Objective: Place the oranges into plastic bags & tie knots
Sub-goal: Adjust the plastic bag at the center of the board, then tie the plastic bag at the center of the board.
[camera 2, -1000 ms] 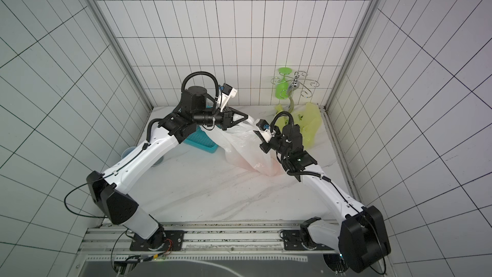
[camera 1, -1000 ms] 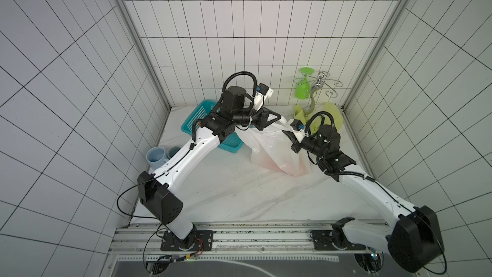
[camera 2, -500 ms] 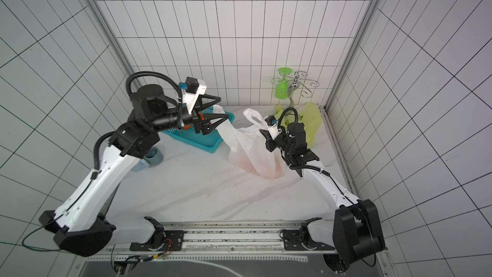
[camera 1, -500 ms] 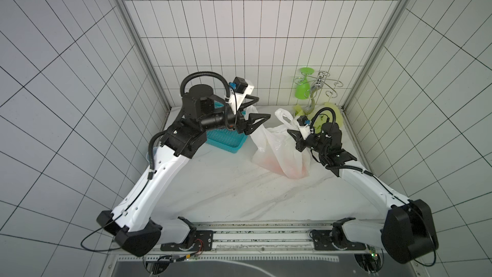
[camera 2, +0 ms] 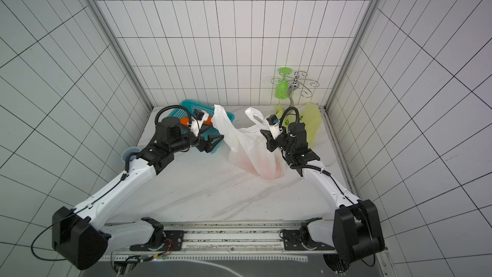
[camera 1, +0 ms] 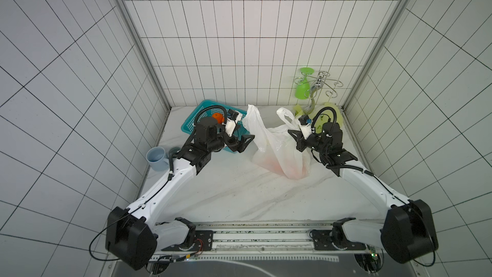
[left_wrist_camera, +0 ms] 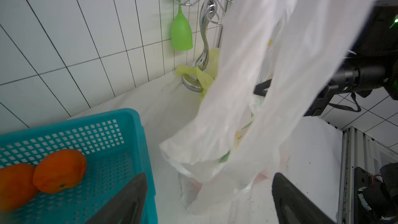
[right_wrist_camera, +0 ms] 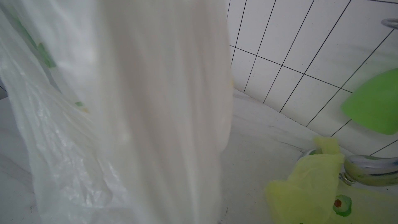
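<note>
We see a white marble-patterned tabletop (camera 1: 239,195) walled by tile on three sides, with a metal rail (camera 1: 253,235) along its front edge. Directly on it at the back left sits a teal perforated plastic basket (camera 1: 186,126), and a pale blue mug (camera 1: 157,158) stands at the left wall. Mid-table a translucent white plastic bag (camera 1: 277,155) rests. In the back right corner a crumpled yellow-green plastic bag (camera 2: 312,121) lies against the base of a chrome stand (left_wrist_camera: 191,85).

In front of the white bag (camera 1: 277,150), the marble tabletop (camera 1: 239,195) lies open down to the rail (camera 1: 253,235). Beside the bag, the teal basket (camera 1: 189,126) leaves only a narrow gap; behind it, the yellow-green bag (camera 1: 337,121) and chrome stand (camera 1: 320,84) crowd the corner.
</note>
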Available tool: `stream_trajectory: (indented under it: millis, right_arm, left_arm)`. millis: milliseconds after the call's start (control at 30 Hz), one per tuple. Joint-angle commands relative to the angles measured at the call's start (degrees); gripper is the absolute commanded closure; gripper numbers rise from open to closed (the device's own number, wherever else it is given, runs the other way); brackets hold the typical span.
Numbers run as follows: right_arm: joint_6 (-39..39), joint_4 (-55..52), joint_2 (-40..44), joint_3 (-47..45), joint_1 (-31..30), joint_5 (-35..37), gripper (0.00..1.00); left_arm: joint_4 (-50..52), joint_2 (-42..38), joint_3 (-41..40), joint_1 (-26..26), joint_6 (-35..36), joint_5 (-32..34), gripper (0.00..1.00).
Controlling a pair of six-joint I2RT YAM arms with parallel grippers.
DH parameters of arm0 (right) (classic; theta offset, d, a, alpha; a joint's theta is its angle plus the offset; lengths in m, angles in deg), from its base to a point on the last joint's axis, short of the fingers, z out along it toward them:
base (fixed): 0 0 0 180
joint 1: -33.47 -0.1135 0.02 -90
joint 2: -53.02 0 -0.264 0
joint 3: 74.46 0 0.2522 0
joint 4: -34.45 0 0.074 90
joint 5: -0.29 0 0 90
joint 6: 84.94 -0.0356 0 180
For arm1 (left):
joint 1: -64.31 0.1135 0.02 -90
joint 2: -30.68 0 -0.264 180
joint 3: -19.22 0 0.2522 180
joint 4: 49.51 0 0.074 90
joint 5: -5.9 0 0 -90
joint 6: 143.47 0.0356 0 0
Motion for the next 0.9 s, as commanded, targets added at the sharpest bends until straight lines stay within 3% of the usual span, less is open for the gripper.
stream_trajectory:
  millis: [0,167,467,633,867]
  right_arm:
    - [-0.8,-1.2,-0.5,1.8,0.8,-1.1,1.00]
    - [-1.2,-1.4,-0.6,2.1,0.9,-0.4,1.00]
    - [-2.0,-1.4,-0.8,2.2,0.9,-0.5,1.00]
    - [0.0,-1.4,0.5,1.9,1.2,-0.9,1.00]
    - [14.0,-2.1,6.1,-0.8,0.9,-3.6,1.00]
  left_arm:
    - [-14.7,1.1,-0.1,-1.6,-2.5,-0.1,0.15]
    - [-23.1,6.1,0.0,-4.8,-6.5,-4.7,0.35]
    - [-28.5,13.1,2.4,-9.0,-10.7,-6.2,0.39]
    - [-29.4,14.0,2.3,-7.4,-11.5,-6.2,0.55]
    - [-29.3,13.0,1.6,-4.5,-13.2,-8.6,0.85]
